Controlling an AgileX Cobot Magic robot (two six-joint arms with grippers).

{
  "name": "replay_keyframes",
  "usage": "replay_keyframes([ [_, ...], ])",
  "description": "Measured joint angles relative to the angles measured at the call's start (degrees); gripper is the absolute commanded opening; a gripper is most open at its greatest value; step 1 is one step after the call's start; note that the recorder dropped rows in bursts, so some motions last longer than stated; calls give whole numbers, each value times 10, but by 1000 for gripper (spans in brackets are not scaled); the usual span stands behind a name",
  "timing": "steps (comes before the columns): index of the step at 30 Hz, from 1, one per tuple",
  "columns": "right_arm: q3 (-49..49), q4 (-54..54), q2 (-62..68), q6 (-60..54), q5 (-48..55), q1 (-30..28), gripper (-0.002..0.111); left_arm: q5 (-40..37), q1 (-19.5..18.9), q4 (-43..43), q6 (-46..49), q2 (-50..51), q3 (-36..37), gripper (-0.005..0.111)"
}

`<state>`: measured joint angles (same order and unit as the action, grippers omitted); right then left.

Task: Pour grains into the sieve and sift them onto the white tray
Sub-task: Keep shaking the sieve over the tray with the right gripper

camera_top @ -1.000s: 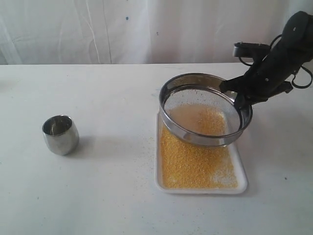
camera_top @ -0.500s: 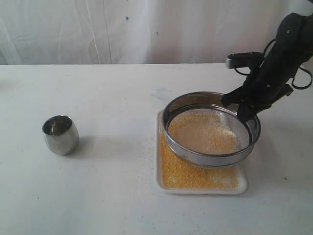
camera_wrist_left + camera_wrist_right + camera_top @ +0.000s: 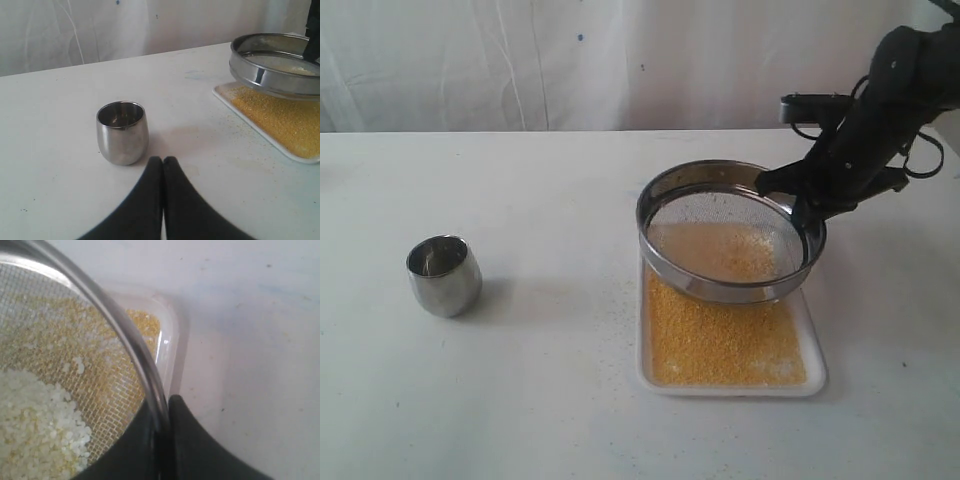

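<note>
My right gripper (image 3: 804,203) is shut on the steel rim of the sieve (image 3: 665,265), which hangs tilted above the far end of the white tray (image 3: 817,383). Golden-yellow grains (image 3: 725,345) cover the tray floor. Paler coarse grains (image 3: 30,420) lie on the sieve's mesh (image 3: 75,345), with the rim (image 3: 131,340) pinched in my right gripper (image 3: 165,405). The white tray's corner (image 3: 170,340) shows beneath. My left gripper (image 3: 163,161) is shut with nothing in it, well back from the steel cup (image 3: 122,131). The sieve (image 3: 250,70) and the tray (image 3: 227,102) also show there.
The small steel cup (image 3: 443,274) stands upright on the white table at the left. A few stray grains (image 3: 620,300) lie on the table beside the tray. A white curtain hangs behind the table.
The sieve has swung back up and to the left from a lower, more level position half a second ago, much as it stood a second ago. The cup and left gripper are unmoved.
</note>
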<state>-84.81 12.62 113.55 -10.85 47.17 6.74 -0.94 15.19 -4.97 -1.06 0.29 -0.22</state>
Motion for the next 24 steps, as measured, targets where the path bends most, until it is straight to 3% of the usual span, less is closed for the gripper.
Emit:
replay_keyframes([
  [2, -7, 12, 2, -71, 10, -4, 0, 0, 0, 0, 0, 0, 0, 0],
  [5, -12, -31, 5, 6, 21, 5, 0, 0, 0, 0, 0, 0, 0, 0],
  [8, -15, 1, 9, -82, 38, 9, 0, 0, 0, 0, 0, 0, 0, 0],
  [11, -15, -27, 7, -13, 48, 20, 0, 0, 0, 0, 0, 0, 0, 0],
  [14, -16, 20, 8, -100, 58, 20, 0, 0, 0, 0, 0, 0, 0, 0],
  [17, -17, -17, 4, -26, 58, 28, 0, 0, 0, 0, 0, 0, 0, 0],
  [21, -19, -4, 5, -86, 61, 24, 0, 0, 0, 0, 0, 0, 0, 0],
  [24, -19, -25, 7, -4, 57, 26, 0, 0, 0, 0, 0, 0, 0, 0],
])
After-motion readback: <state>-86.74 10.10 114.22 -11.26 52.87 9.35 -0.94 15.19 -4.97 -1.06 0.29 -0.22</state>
